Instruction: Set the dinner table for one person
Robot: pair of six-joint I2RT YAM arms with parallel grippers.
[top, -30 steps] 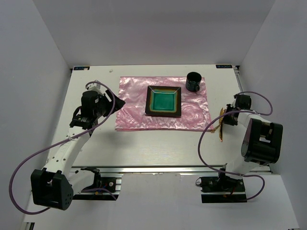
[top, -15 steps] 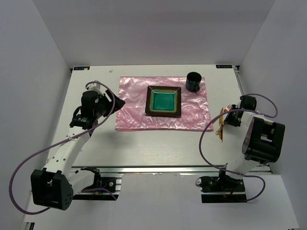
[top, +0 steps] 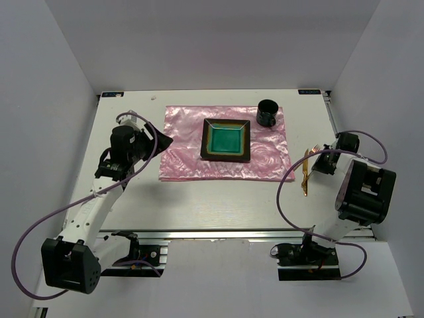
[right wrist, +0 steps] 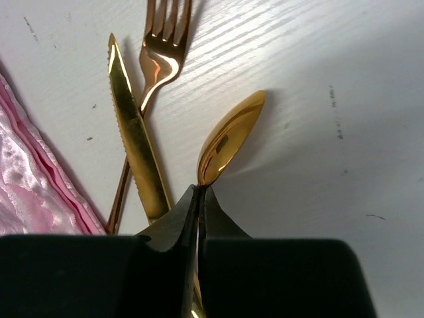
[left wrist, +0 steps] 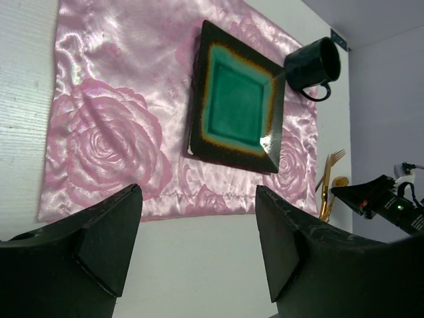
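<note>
On the white dinner table (top: 218,199) lies a pink placemat (top: 185,159) with a square green plate (top: 226,140) and a dark mug (top: 267,112) on it. Right of the mat lie a gold knife (right wrist: 136,146), a gold fork (right wrist: 159,59) and a gold spoon (right wrist: 232,136). My right gripper (right wrist: 201,192) is shut on the spoon's handle, just behind the bowl, low over the table. My left gripper (left wrist: 199,252) hovers open and empty near the mat's front left part.
The gold cutlery (top: 306,172) lies close to the mat's right edge. The table's right rim (top: 329,112) is near my right wrist. Grey walls enclose the table on the left, back and right. Purple cables loop beside both arms.
My right gripper has drawn back to the right along the cutlery and closed on the spoon's handle. The left arm has barely shifted and stays open.
</note>
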